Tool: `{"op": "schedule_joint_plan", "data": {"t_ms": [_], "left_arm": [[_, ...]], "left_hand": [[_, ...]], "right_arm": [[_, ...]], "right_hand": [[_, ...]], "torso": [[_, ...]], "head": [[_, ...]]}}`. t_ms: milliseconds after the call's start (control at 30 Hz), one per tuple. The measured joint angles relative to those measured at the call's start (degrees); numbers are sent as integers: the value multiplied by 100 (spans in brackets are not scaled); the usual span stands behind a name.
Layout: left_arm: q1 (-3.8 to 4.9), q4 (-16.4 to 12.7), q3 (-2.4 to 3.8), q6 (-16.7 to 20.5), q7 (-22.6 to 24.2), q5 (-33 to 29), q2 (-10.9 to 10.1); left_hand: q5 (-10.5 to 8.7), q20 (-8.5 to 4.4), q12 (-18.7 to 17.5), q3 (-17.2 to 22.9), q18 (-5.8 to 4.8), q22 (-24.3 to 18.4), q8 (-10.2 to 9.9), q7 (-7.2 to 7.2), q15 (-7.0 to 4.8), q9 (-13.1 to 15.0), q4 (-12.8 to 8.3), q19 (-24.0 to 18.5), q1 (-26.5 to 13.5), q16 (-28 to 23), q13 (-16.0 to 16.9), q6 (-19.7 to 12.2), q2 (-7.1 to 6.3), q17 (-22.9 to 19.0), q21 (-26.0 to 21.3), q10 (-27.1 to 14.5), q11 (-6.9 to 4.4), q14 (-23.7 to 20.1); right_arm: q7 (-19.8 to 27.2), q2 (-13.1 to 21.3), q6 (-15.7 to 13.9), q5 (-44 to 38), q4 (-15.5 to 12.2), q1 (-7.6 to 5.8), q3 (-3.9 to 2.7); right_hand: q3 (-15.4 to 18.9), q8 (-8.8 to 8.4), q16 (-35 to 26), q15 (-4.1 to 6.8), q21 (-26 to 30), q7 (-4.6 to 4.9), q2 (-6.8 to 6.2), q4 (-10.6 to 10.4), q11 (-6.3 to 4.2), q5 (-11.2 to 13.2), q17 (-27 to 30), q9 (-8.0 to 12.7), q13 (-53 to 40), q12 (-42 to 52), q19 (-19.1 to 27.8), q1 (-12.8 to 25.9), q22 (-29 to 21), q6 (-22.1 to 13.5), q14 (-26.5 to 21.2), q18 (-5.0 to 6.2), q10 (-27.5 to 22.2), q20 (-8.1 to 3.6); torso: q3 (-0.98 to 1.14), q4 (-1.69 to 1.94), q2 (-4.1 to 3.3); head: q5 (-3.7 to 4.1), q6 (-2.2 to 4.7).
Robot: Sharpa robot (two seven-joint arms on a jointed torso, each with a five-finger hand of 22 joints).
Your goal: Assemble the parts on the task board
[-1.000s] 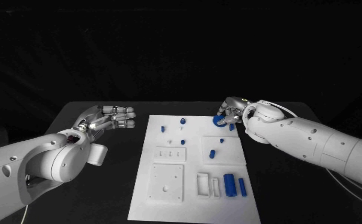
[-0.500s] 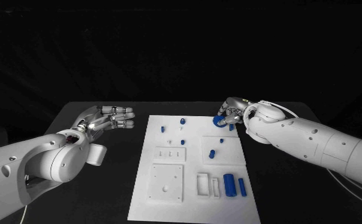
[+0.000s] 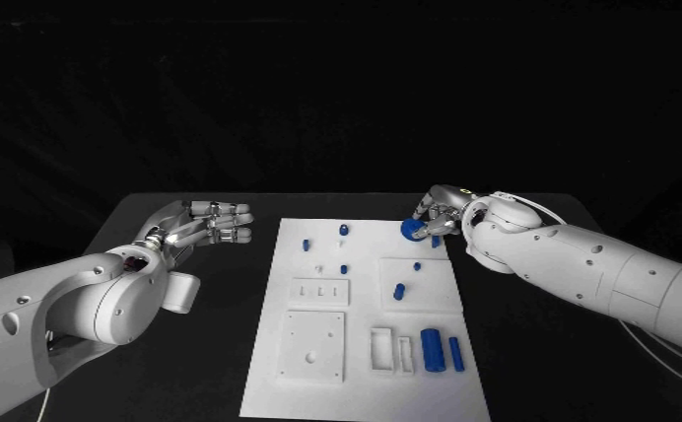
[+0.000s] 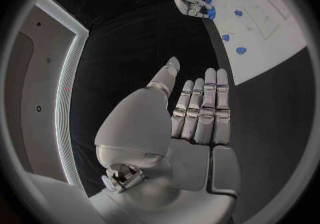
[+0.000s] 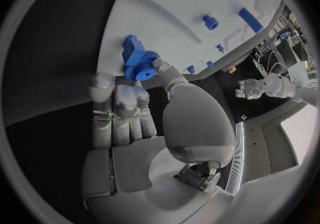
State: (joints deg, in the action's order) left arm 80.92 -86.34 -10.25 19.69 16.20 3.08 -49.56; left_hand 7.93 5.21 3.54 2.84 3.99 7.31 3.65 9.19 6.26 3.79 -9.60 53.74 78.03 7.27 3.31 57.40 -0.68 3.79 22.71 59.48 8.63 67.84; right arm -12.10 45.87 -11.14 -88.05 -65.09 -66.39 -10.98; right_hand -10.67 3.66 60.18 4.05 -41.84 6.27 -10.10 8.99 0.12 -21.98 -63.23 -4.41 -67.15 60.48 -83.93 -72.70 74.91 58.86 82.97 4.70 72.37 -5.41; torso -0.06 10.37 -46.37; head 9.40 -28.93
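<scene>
The white task board (image 3: 363, 383) lies in the middle of the black table. My right hand (image 3: 443, 210) is at the board's far right corner and pinches a blue gear-shaped part (image 3: 412, 230) between thumb and fingers; the pinch shows close up on the blue gear (image 5: 136, 64) in the right wrist view. Small blue pegs (image 3: 344, 229) stand on the far half of the board. Two blue cylinders (image 3: 434, 349) lie near its front right. My left hand (image 3: 202, 222) hovers left of the board with its fingers (image 4: 203, 106) straight and nothing in it.
White raised plates (image 3: 312, 343) and a slotted white holder (image 3: 385, 347) sit on the near half of the board. Black tabletop (image 3: 185, 363) runs along both sides of the board.
My right hand has turned slightly with the blue gear at the board's far corner. The left hand has stayed put.
</scene>
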Motion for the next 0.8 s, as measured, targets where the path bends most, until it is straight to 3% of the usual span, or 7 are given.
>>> {"op": "schedule_joint_plan", "data": {"t_ms": [300,533,800], "left_arm": [[0,0,-1,0,-1,0,-5],[0,0,-2,0,-1,0,-12],[0,-4,-2,0,-1,1,-10]], "left_hand": [[0,0,0,0,0,0,0,0,0,0,0,0,0,0,0,0,0,0,0,0,0,0],[0,0,0,0,0,1,0,0,0,0,0,0,0,0,-1,0,0,0,0,0,0,0],[0,0,0,0,0,1,0,0,0,0,0,0,0,0,-1,0,0,0,0,0,0,0]], "right_arm": [[26,14,0,62,-2,16,-3],[47,-4,-4,96,11,16,-8],[41,-77,-78,38,44,33,-20]], "right_hand": [[4,0,0,0,0,-1,23,-4,0,-44,-1,0,6,-16,0,23,0,1,0,-1,0,0],[-182,0,0,0,0,-26,47,98,0,-38,-21,1,4,-16,0,47,0,49,0,-2,0,0],[-704,-34,0,23,-88,-79,54,179,-34,369,-64,15,-48,45,0,89,-1,370,25,-30,34,0]], "torso": [[0,2,-1],[1,8,-3],[4,10,-7]], "head": [[12,11],[21,7],[28,-7]]}}
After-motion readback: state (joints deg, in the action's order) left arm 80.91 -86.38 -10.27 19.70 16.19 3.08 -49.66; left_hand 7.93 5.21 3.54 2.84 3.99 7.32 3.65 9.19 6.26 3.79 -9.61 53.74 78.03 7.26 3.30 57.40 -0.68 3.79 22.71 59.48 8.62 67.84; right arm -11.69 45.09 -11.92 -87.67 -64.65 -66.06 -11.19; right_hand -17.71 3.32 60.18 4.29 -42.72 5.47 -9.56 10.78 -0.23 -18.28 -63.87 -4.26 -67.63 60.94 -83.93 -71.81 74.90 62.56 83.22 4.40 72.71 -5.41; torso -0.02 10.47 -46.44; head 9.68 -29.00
